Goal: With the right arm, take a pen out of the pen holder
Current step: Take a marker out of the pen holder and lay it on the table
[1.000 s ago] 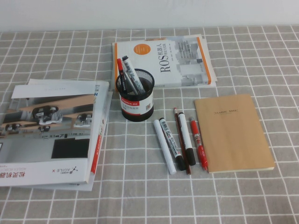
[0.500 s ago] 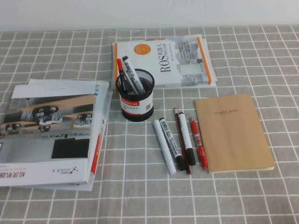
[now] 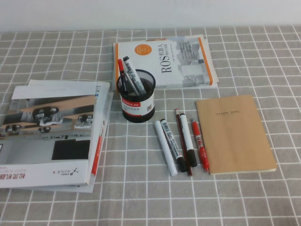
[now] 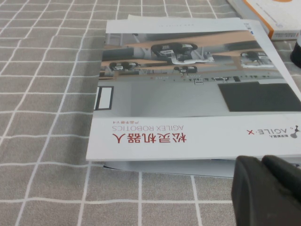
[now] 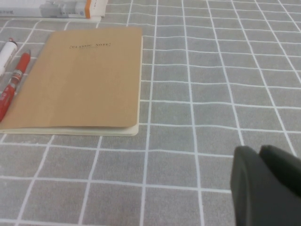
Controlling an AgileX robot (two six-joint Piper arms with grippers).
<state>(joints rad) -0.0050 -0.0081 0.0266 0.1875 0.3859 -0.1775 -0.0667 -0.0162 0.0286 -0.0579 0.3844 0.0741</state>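
Observation:
A black mesh pen holder [image 3: 136, 101] stands at mid-table with a red pen [image 3: 121, 69] and a black-and-white marker [image 3: 131, 75] sticking out of it. Several pens [image 3: 181, 141] lie in a row on the cloth between the holder and a tan notebook [image 3: 233, 133]. Neither arm shows in the high view. My right gripper [image 5: 259, 155] is shut and empty, low over bare cloth beyond the notebook [image 5: 77, 77]. My left gripper [image 4: 261, 165] is shut too, beside the edge of a brochure stack [image 4: 188, 108].
A ROS book [image 3: 163, 61] lies behind the holder. The brochure stack [image 3: 49, 136] covers the left side. A grey checked cloth [image 3: 155, 197] covers the table, with a white wall behind.

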